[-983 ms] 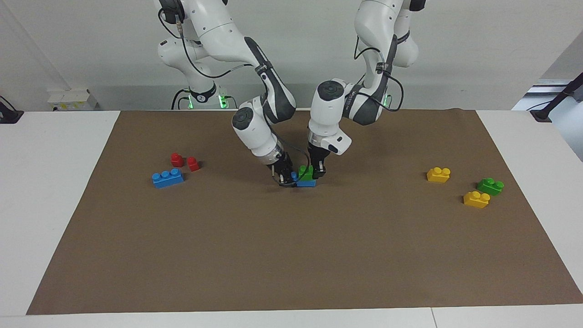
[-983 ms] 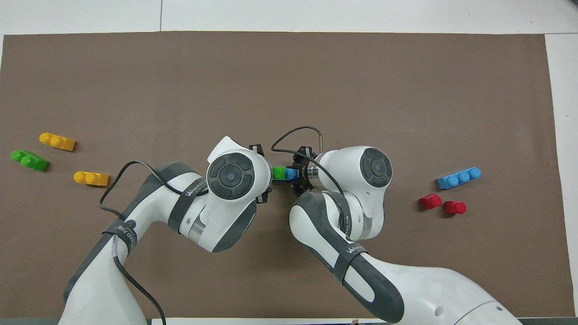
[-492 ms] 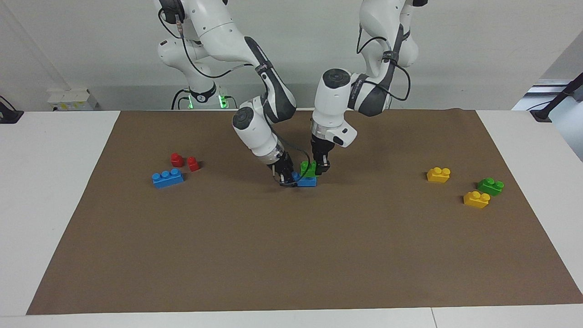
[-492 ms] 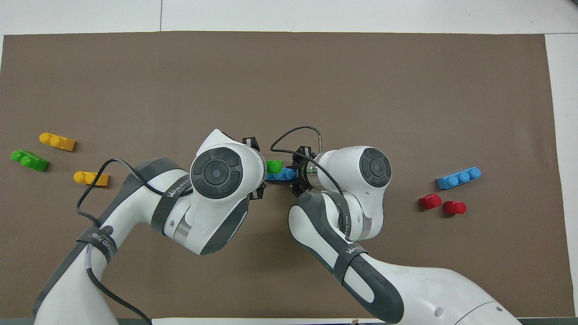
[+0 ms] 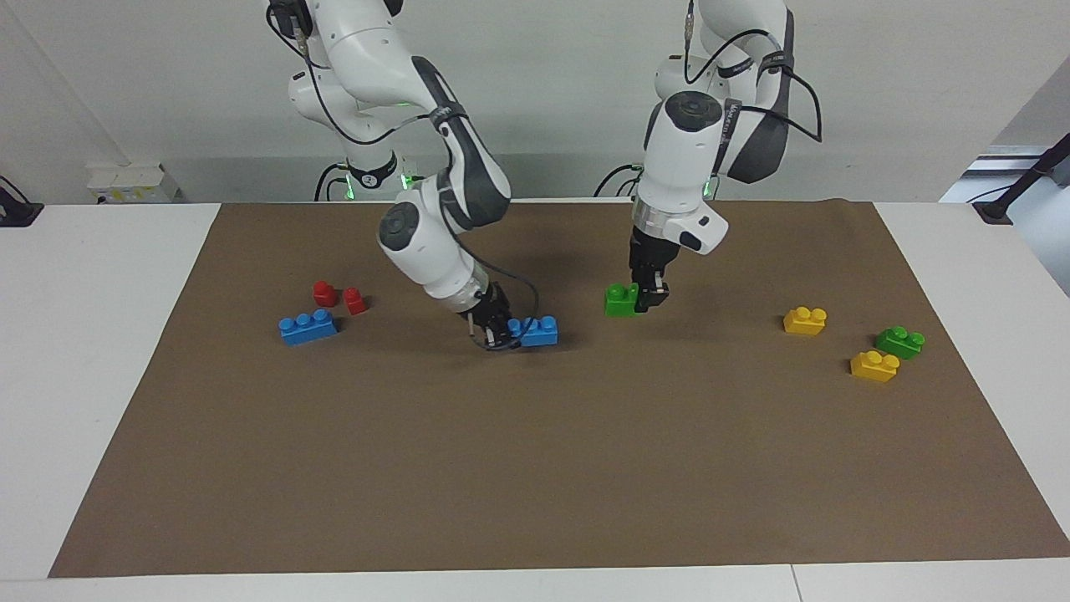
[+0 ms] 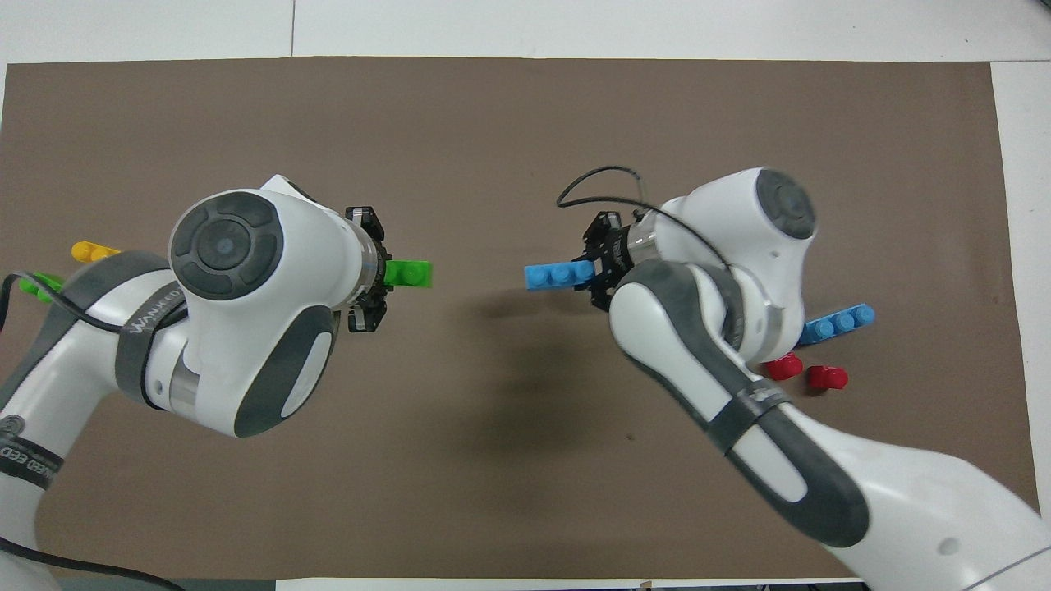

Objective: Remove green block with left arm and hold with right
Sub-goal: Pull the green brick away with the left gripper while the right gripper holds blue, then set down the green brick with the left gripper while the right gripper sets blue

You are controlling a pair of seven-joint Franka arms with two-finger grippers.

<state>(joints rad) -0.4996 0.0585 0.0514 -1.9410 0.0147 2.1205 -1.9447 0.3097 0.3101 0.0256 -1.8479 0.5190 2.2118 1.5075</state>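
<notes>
Loose bricks: two yellow bricks [image 5: 874, 366] and a darker green brick [image 5: 900, 342] are lying at the right of the facing view, toward the left arm's end of the desk [image 5: 535, 468]; a second blue brick [image 5: 308, 327] and two red pieces [image 5: 338, 296] are lying at its left.
Right end effector [image 5: 496, 331]: it is sitting low in the centre of the facing view, pinching one end of the blue brick [image 5: 535, 332], which is well clear of the brown mat.
Left end effector [image 5: 648, 298]: it is pinching the green block [image 5: 621, 300] by one end, just right of centre in the facing view.
Green block: it is hanging off the desk, well apart from the blue brick.
Step in hand: the separation looks done; the left arm is carrying the block away while the right is carrying the blue brick the other way.
Next move: probably setting the block down on bare mat, then spreading the fingers only once it is resting flat.
</notes>
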